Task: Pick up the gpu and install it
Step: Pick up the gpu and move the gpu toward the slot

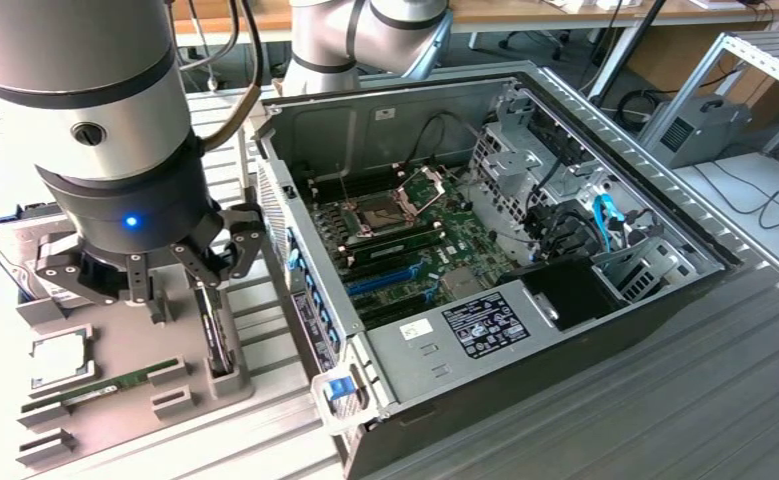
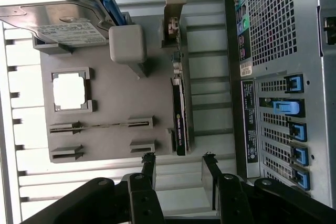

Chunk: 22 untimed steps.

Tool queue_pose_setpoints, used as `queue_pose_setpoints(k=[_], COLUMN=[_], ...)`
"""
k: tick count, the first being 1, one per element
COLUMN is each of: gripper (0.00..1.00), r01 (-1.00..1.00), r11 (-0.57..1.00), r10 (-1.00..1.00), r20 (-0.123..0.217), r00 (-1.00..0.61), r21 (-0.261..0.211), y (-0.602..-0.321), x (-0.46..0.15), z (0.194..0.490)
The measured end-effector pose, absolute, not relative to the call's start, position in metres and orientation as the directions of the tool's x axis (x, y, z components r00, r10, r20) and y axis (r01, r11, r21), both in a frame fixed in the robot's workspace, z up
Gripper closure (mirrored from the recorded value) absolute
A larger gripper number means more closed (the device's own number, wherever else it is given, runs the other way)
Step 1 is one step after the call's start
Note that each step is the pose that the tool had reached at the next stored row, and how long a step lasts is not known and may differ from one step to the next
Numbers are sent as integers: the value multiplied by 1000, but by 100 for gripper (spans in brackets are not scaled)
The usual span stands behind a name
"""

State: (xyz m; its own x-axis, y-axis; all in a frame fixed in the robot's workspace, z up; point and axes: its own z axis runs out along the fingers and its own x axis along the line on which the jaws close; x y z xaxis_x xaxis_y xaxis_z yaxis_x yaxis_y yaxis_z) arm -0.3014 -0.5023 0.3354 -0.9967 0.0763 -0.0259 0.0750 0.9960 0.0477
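Pincer (image 2: 178, 157) is hanging part open, gripping nothing, its 2 black fingers (image 2: 148, 166) lining up on either side of the gpu (image 2: 179, 114), a thin dark circuit card with a silver metal end bracket, and not touching it. The card is standing on edge in a slot of the flat grey holder tray (image 2: 115, 95) on the ribbed metal tabletop (image 2: 210, 40), near the open black-and-silver computer case (image 1: 496, 250). It is looking stiff, light and fragile, so pinching its 2 flat faces near mid-length, away from the bracket, is seeming safest.
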Motion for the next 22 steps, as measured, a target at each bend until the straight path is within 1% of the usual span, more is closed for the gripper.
queue_pose_setpoints(k=[22], gripper=[52], r01=[75], r11=[996], r10=[76], r20=[-26], r00=[-997], r21=[47], y=[-500], x=[-288], z=[334])
